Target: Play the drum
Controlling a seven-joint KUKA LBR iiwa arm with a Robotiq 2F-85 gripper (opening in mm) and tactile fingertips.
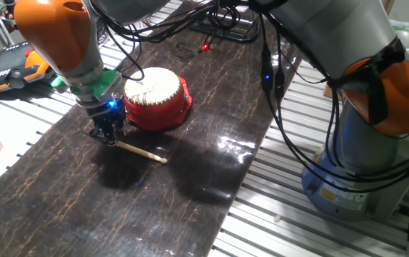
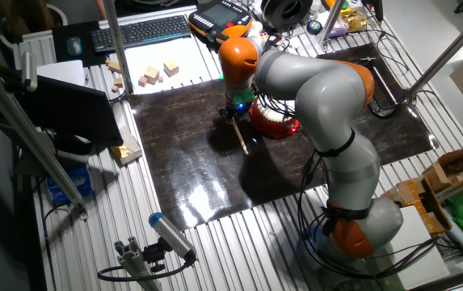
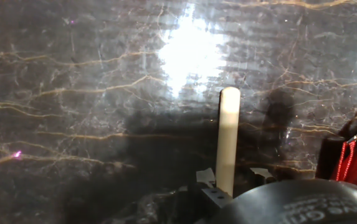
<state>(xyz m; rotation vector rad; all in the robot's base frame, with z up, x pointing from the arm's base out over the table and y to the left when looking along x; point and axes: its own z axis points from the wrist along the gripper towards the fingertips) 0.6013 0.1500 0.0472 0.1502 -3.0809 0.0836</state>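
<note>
No writing is legible. The gripper [image 1: 108, 135] is open around one end of a wooden stick [image 1: 141, 151] on the dark surface [image 1: 190, 178], left of the drum [image 1: 157, 98].

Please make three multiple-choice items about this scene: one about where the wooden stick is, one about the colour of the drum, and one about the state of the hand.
1. Where does the wooden stick lie?
A. on top of the drum
B. on the dark marble-patterned mat, in front of the drum
C. on the keyboard

2. What colour is the body of the drum?
A. red
B. blue
C. green

3. What is the hand doing?
A. hanging high above the table with nothing in it
B. pressing flat on the drum skin
C. down at the mat, its fingers at one end of the stick

Answers:
1 B: both fixed views show the stick flat on the mat beside the drum.
2 A: the body is glossy red under a cream top.
3 C: the hand view shows the stick running out from between the fingers.
</note>
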